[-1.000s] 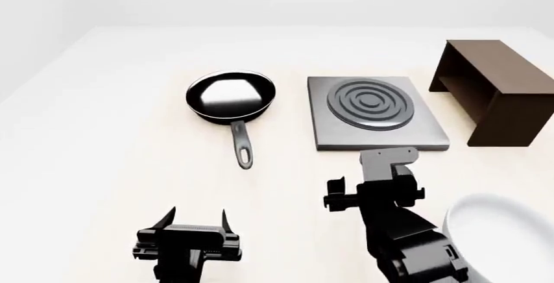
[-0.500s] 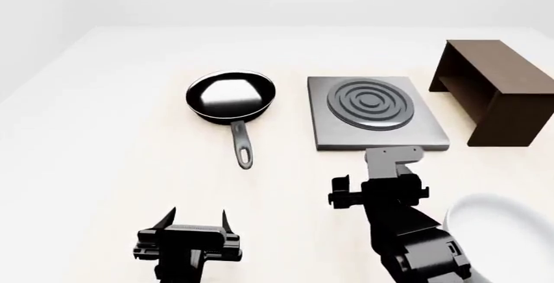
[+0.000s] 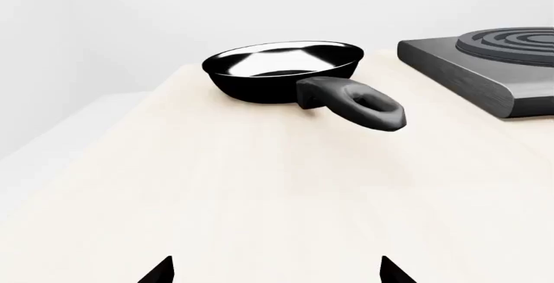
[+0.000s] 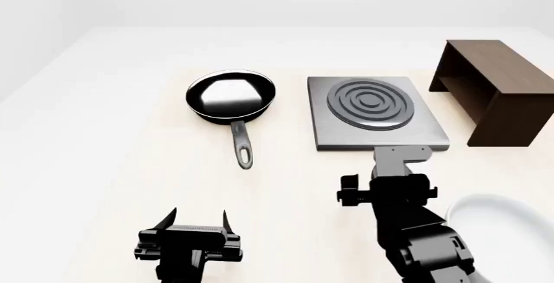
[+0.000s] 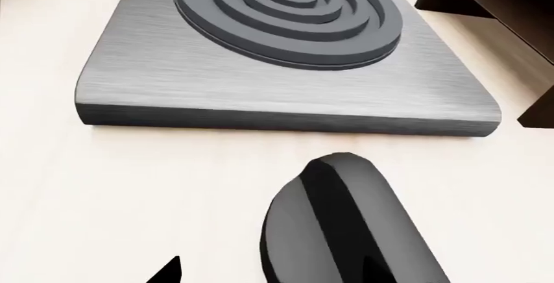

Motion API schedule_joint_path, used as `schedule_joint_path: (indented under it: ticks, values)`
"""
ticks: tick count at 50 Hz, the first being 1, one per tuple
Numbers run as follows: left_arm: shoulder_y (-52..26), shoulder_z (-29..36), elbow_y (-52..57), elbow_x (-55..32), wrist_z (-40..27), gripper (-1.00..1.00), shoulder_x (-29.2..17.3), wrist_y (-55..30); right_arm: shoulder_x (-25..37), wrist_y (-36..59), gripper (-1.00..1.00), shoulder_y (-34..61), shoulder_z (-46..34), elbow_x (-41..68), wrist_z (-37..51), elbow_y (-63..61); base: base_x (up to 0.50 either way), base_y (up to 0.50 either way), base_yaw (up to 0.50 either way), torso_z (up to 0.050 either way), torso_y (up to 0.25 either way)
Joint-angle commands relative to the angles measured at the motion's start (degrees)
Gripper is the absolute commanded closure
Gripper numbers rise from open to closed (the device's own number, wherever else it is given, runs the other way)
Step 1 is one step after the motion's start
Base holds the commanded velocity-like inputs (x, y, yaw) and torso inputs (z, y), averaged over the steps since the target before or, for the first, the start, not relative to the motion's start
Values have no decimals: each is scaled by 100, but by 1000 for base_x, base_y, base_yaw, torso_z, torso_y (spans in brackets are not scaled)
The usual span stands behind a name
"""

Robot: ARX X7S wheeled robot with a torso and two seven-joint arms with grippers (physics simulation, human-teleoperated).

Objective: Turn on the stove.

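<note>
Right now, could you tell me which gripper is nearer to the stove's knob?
Right. The right gripper is directly over the knob, at the stove's front edge. The left gripper hangs far off, nearer the frying pan.

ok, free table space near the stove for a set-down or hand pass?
Bare table left of the frying pan, and between its handle and the left gripper. Crowded in front of the stove: right gripper over the knob, shelf alongside.
</note>
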Motion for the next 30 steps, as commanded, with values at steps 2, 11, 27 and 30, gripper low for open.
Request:
schedule_joint_path:
  ticks: [2, 11, 27, 30]
  values:
    - [0, 16, -9, -10, -14, -100, -5, 15, 29, -58, -100, 87, 46, -7, 33, 213, 0, 0, 0, 0, 0]
    - [-8, 25, -6, -22, -24, -100, -13, 9, 30, -88, -100, 177, 52, -20, 31, 392, 0, 0, 0, 0, 0]
    - [-28, 54, -42, -33, -27, -100, -12, 17, 42, -223, -100, 341, 65, -53, -5, 764, 0, 0, 0, 0, 0]
    - [-36, 58, -71, -35, -21, -100, -8, 34, 42, -267, -100, 386, 78, -63, -6, 878, 0, 0, 0, 0, 0]
